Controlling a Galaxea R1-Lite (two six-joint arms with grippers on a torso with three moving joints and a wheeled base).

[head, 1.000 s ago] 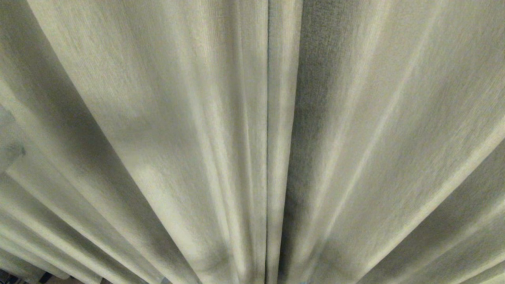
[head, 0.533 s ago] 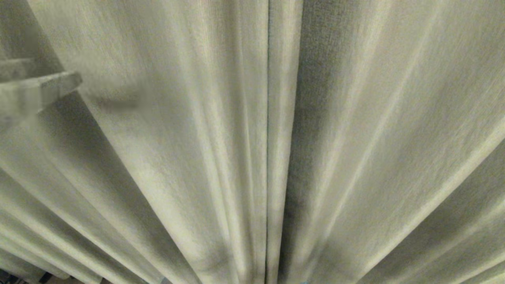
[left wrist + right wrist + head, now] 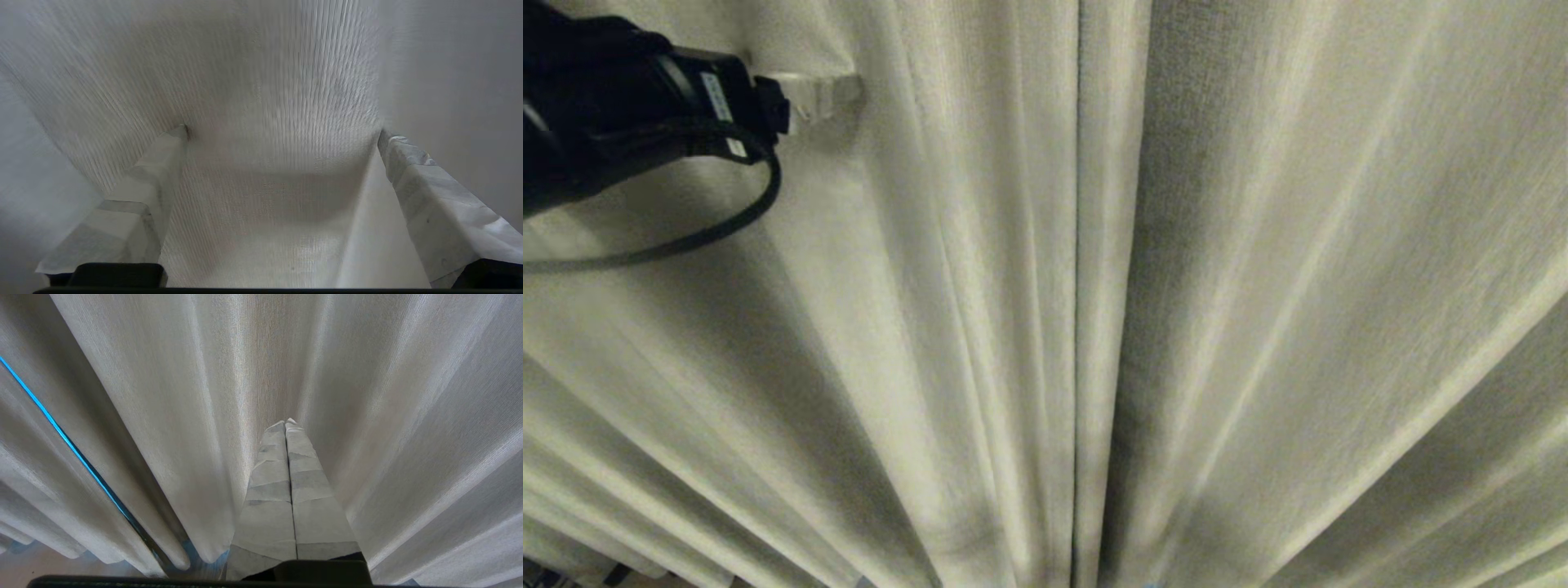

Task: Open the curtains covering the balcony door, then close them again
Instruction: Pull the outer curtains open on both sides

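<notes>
Head view shows the curtains [image 3: 1094,327] drawn closed, filling the frame; the left gripper [image 3: 821,90] at 10 o'clock, its fingers [image 3: 163,163] spread wide against the fabric, grasping nothing. Right gripper [image 3: 288,428] is clenched, empty.

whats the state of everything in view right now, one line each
curtains: drawn shut, the panels meeting at a centre seam, hanging in pleats
left end effector: open, fingers spread wide with tips against a fold of curtain fabric, nothing gripped yet
right end effector: shut, empty, pointed at the curtains
</notes>
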